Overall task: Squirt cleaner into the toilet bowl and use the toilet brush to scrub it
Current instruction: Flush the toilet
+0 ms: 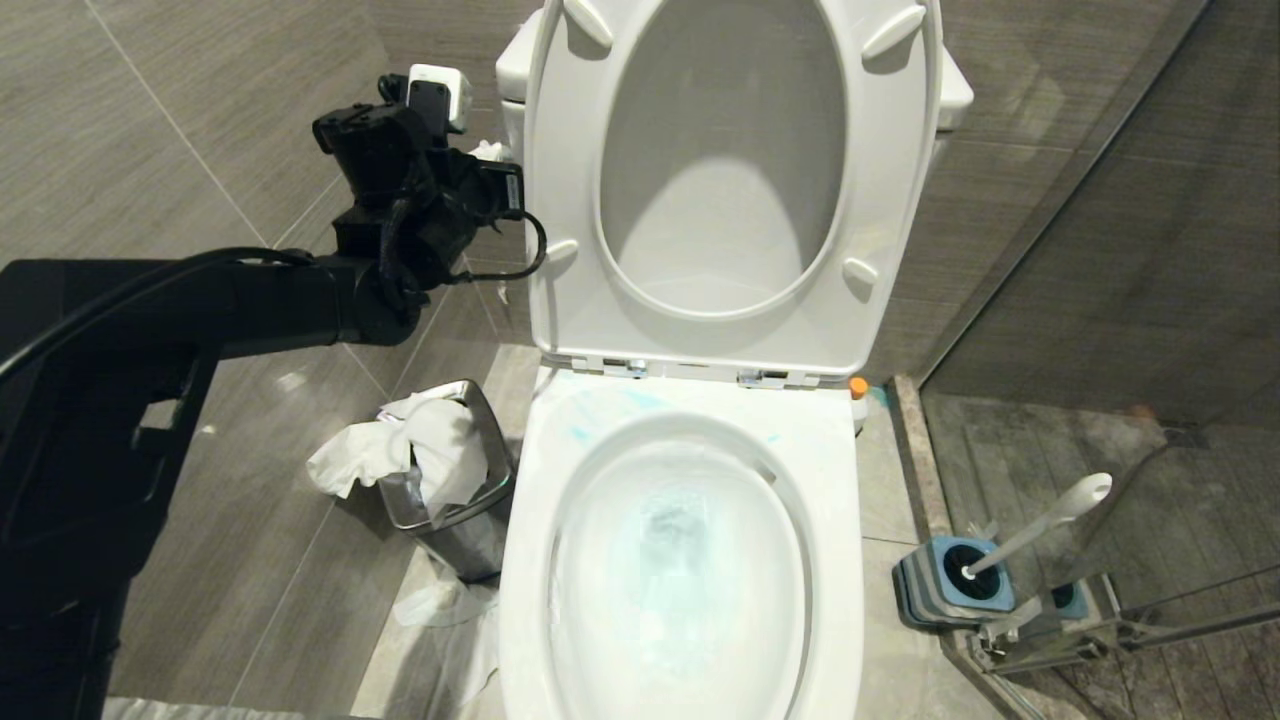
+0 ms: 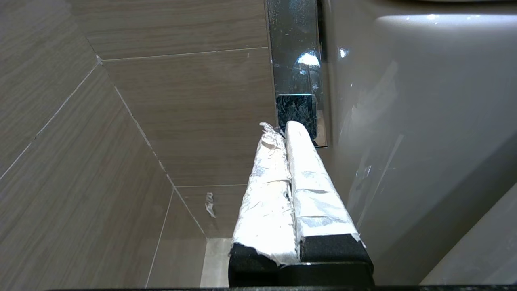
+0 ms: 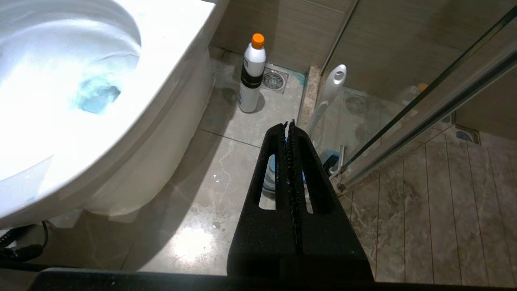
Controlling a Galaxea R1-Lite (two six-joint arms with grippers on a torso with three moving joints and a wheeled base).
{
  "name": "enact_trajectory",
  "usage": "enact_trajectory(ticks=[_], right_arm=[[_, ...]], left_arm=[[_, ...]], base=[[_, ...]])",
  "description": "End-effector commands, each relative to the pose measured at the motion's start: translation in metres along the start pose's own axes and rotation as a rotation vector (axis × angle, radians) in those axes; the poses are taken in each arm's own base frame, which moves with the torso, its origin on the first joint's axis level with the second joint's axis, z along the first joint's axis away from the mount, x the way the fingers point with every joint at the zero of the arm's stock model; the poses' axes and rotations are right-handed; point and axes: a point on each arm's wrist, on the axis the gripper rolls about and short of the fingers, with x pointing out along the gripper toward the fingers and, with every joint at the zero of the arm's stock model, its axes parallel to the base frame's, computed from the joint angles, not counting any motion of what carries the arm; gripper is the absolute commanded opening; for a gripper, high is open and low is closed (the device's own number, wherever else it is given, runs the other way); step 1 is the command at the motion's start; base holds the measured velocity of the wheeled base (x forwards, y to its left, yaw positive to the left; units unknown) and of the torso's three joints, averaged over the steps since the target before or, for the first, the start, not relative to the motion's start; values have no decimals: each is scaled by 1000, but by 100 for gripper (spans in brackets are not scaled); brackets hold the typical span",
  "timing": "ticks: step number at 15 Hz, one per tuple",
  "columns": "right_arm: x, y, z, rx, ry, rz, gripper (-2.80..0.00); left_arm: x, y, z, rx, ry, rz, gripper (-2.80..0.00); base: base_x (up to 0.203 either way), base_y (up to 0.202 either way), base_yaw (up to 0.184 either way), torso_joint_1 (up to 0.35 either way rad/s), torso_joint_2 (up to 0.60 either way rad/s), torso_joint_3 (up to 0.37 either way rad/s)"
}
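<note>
The toilet bowl [image 1: 840,520] stands with seat and lid raised. Its water carries the turquoise tint of the cleaner [image 1: 672,545], and thin blue streaks mark the back rim [image 1: 600,408]. The tint also shows in the right wrist view as a cleaner pool [image 3: 97,95]. My left gripper [image 1: 490,152] is raised beside the tank's left side, shut and empty. Its taped fingertips [image 2: 297,131] sit at the lower end of a chrome flush lever [image 2: 297,72]. The toilet brush [image 1: 1045,520] stands in its blue-grey holder [image 1: 925,590] to the right of the bowl. My right gripper [image 3: 289,123] hangs shut above the floor near that holder.
A steel bin [image 1: 485,500] stuffed with white tissue stands left of the bowl. A white bottle with an orange cap [image 3: 251,76] stands on the floor by a drain [image 3: 274,80]. A glass shower door and its rail [image 1: 1130,630] close off the right side.
</note>
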Motion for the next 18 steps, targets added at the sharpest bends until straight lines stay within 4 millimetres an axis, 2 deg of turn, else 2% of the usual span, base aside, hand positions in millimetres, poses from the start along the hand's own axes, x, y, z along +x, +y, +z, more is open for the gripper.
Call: enact_trajectory(ticks=[1, 13, 18], right_arm=[[0, 0, 0, -2, 1, 1, -280], [0, 0, 0, -2, 1, 1, -280], [0, 0, 0, -2, 1, 1, -280]], left_arm=[[-1, 1, 4, 1, -12, 5, -280], [-8, 8, 31, -4, -60, 24, -280], [-27, 24, 81, 14, -140, 52, -280]], base=[[0, 0, 0, 0, 0, 0], [0, 0, 0, 0, 0, 0], [0, 0, 0, 0, 0, 0]])
